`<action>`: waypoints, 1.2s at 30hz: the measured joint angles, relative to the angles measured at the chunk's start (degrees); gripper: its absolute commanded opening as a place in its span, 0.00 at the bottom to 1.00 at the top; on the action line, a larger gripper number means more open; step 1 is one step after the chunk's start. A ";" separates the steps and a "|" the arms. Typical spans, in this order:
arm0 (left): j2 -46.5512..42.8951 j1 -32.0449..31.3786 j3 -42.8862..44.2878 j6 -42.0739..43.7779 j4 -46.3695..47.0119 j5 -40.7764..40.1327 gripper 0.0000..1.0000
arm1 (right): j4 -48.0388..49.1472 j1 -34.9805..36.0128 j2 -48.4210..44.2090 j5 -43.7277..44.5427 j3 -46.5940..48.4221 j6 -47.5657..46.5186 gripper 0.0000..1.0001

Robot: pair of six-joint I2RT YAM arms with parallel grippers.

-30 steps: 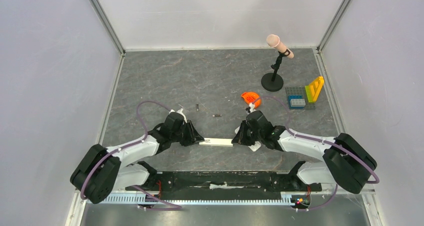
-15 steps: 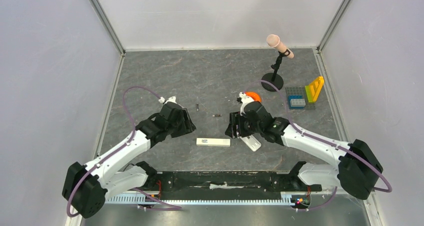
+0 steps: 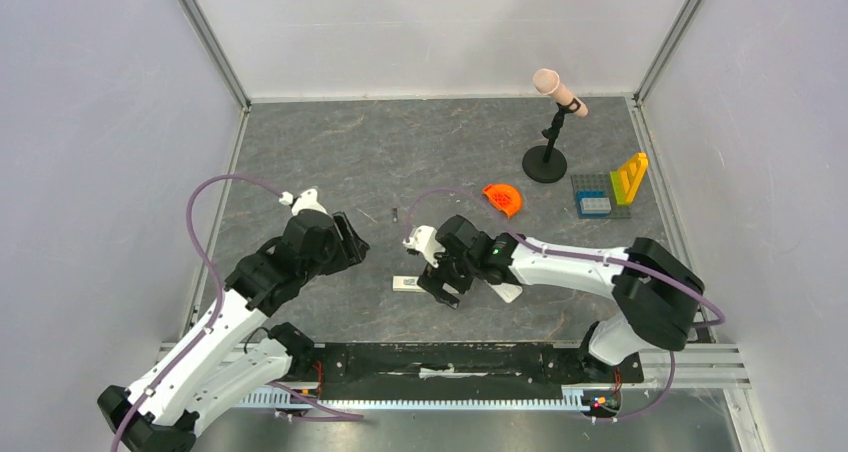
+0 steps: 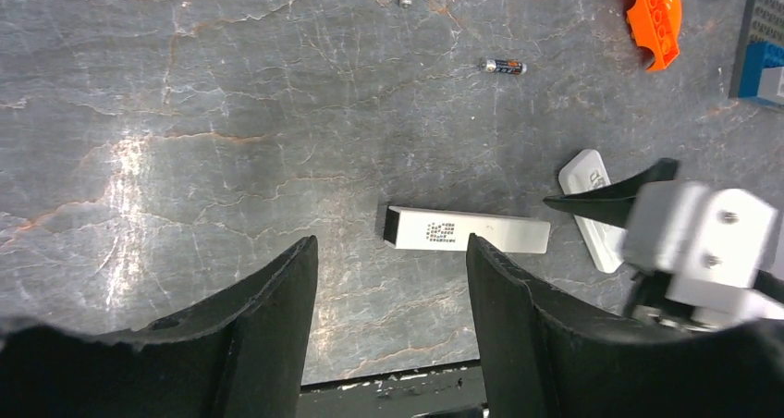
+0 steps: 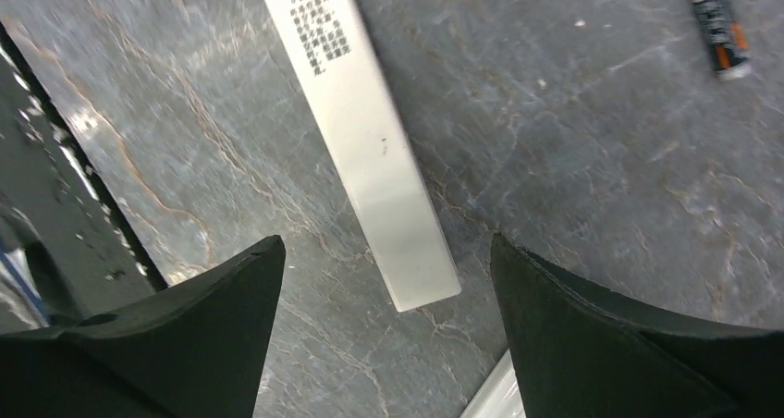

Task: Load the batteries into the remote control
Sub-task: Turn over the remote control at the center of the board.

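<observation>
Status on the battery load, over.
Both empty, jaws open: left gripper clear of remote control, right gripper over it. Two batteries loose on table beyond. White plastic piece by remote's right end.

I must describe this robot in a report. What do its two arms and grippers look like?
The left arm and right arm have white link shells with black joint housings. A thin purple cable runs along each in loose loops. The left gripper and right gripper are black, with broad curved fingers tapering to the tips. A white mount sits at each wrist.
</observation>
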 measured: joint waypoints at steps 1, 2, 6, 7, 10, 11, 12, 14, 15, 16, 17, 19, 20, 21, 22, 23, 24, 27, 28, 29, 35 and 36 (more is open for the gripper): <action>-0.68 0.00 0.31 0.00 -0.76 -0.17 0.66 | -0.50 0.39 1.14 0.00 0.28 -1.53 0.83; -1.18 0.00 0.46 0.00 -1.40 -0.46 0.66 | -0.66 0.48 1.44 0.00 0.37 -1.99 0.82; -2.43 0.00 0.52 0.00 -3.30 -0.96 0.66 | -1.95 0.66 4.96 0.50 1.79 -6.62 0.72; -2.58 0.00 0.52 0.00 -3.78 -0.98 0.66 | -2.03 0.66 5.57 0.70 2.10 -7.28 0.66; -2.89 0.00 0.52 0.00 -4.66 -1.01 0.67 | -2.47 0.66 7.28 0.87 2.93 -8.85 0.41; -2.95 0.00 0.52 0.00 -4.87 -1.01 0.67 | -2.62 0.66 7.80 0.90 3.13 -9.40 0.36; -3.04 0.00 0.55 0.00 -4.94 -1.01 0.67 | -2.93 0.66 8.35 0.90 3.43 -9.42 0.33; -3.15 0.00 0.55 0.00 -5.05 -1.01 0.67 | -3.23 0.68 9.09 1.07 4.20 -9.66 0.31; -3.30 0.00 0.55 0.00 -5.09 -0.98 0.67 | -3.19 0.74 9.14 1.25 4.33 -9.60 0.30; -3.52 0.00 0.55 0.00 -5.18 -0.96 0.67 | -3.21 0.83 9.11 1.27 4.31 -9.42 0.28; -3.89 0.02 0.55 0.00 -5.20 -0.96 0.68 | -3.04 0.87 9.07 1.31 4.20 -9.16 0.27; -5.38 0.00 0.55 0.00 -5.25 -0.96 0.69 | -2.01 0.87 8.48 1.27 3.26 -8.39 0.24; -6.40 0.02 0.55 0.00 -5.29 -0.96 0.69 | -1.49 0.87 7.91 1.25 2.58 -7.80 0.23; -7.32 0.02 0.57 0.00 -5.29 -0.98 0.69 | -1.11 0.87 7.28 1.22 1.95 -7.08 0.23; -8.28 0.00 0.57 0.00 -5.29 -0.96 0.69 | -0.74 0.87 6.58 1.09 1.27 -6.23 0.23; -9.11 0.00 0.57 0.00 -5.29 -0.96 0.69 | -0.37 0.87 5.88 0.92 0.72 -5.16 0.23; -10.01 0.02 0.57 -0.02 -5.29 -0.94 0.69 | -0.09 0.87 5.33 0.74 0.37 -4.17 0.23; -12.11 0.02 0.57 0.00 -5.11 -0.35 0.69 | 1.09 0.68 3.56 -0.66 0.00 -0.02 0.23; -12.68 0.02 0.57 0.00 -4.90 0.24 0.69 | 1.95 0.42 2.58 -1.70 -0.11 1.86 0.24; -13.27 0.02 0.52 0.00 -4.61 0.85 0.69 | 2.84 0.15 1.53 -2.86 -0.17 3.76 0.24; -19.63 0.02 -1.14 0.33 0.46 5.79 0.72 | 12.07 -3.74 -5.40 -11.98 -1.03 17.97 0.25; -20.76 0.02 -1.36 0.50 1.49 6.71 0.72 | 13.94 -4.37 -6.32 -13.49 -1.18 20.59 0.26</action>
